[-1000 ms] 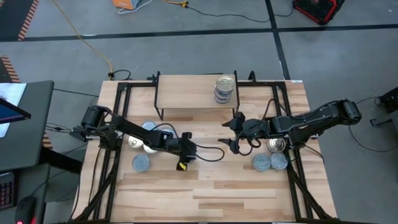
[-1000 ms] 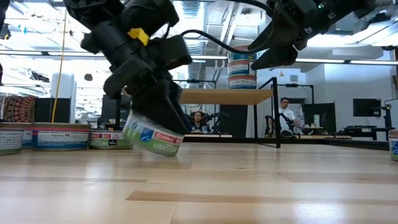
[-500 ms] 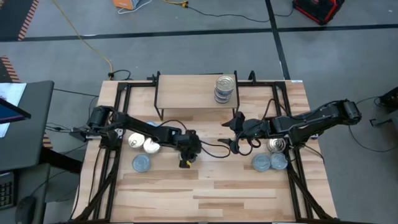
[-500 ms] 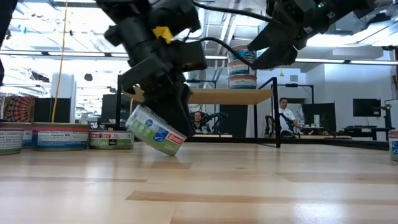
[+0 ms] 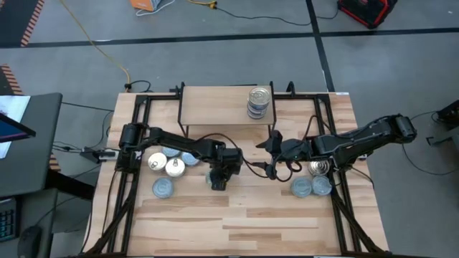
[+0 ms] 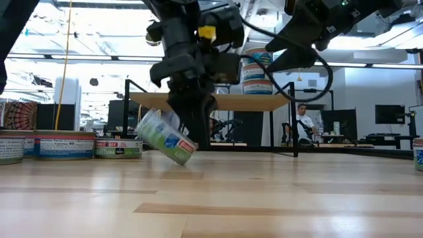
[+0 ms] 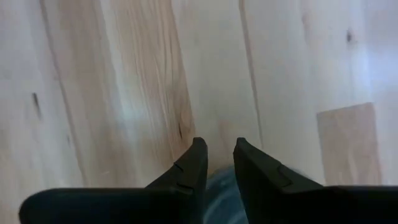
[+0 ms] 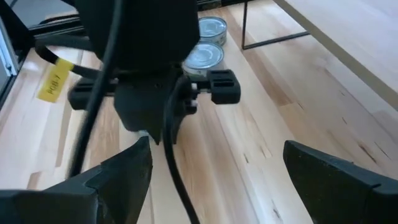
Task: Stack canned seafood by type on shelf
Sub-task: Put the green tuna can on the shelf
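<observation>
The left gripper (image 6: 192, 129) is nearly closed beside a tilted tin (image 6: 165, 137); three tins (image 5: 259, 102) are sitting stacked on the shelf (image 5: 215, 106), many remaining on the bench (image 5: 237, 215); the right gripper (image 5: 271, 156) is hovering, fingers spread.

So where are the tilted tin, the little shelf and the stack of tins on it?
Tilted tin (image 6: 166, 137): low view, on its green-labelled side wall.
Shelf (image 5: 215, 107): high view, on a bare part of its light wood top.
Stack of tins (image 5: 259, 96): high view, on the top tin's lid.
</observation>
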Controlling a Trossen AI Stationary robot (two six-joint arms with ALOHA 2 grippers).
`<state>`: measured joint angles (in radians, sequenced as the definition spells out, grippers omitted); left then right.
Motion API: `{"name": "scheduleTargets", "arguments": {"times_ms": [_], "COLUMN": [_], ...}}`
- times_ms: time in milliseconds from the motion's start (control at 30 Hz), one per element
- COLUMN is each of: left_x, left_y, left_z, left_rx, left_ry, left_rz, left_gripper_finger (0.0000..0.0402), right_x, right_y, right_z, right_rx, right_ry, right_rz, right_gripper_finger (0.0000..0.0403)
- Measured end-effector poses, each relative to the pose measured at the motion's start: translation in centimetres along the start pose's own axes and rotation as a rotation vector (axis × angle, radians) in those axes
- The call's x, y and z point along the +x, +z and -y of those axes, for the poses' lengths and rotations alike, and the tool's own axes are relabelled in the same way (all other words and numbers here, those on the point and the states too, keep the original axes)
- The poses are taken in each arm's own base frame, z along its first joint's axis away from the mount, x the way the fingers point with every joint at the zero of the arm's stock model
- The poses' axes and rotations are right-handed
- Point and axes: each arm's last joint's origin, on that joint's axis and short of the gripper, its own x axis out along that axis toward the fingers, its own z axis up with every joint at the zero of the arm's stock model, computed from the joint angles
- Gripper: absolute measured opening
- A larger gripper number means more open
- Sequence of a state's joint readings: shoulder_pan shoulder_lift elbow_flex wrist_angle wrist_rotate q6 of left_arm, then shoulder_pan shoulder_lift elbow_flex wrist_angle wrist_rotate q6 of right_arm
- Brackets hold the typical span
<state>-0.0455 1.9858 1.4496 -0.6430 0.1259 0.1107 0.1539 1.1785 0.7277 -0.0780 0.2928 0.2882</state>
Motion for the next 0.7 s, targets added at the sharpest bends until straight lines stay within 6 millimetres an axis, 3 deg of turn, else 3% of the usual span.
{"name": "scheduleTargets", "arguments": {"times_ms": [433, 567, 700], "left_x": [-2.2, -3.0, -2.0], "left_y": [1.8, 1.8, 1.0], "left_z": [0.2, 1.9, 4.9], "left_rx": [0.054, 0.094, 0.168], "left_ry": [0.0, -0.013, 0.027], "left_rz": [0.017, -0.028, -0.082], "left_gripper_finger": [0.0071, 0.0071, 0.0071], "right_x": [-5.3, -6.0, -6.4], "right_y": [0.3, 0.2, 0.1], "right_z": [0.8, 0.2, -0.2], "right_rx": [0.085, 0.073, 0.055], "right_ry": [0.029, 0.044, 0.022], "right_rz": [-0.001, 0.012, 0.026], "right_gripper_finger": [0.0382, 0.0382, 0.0382]}}
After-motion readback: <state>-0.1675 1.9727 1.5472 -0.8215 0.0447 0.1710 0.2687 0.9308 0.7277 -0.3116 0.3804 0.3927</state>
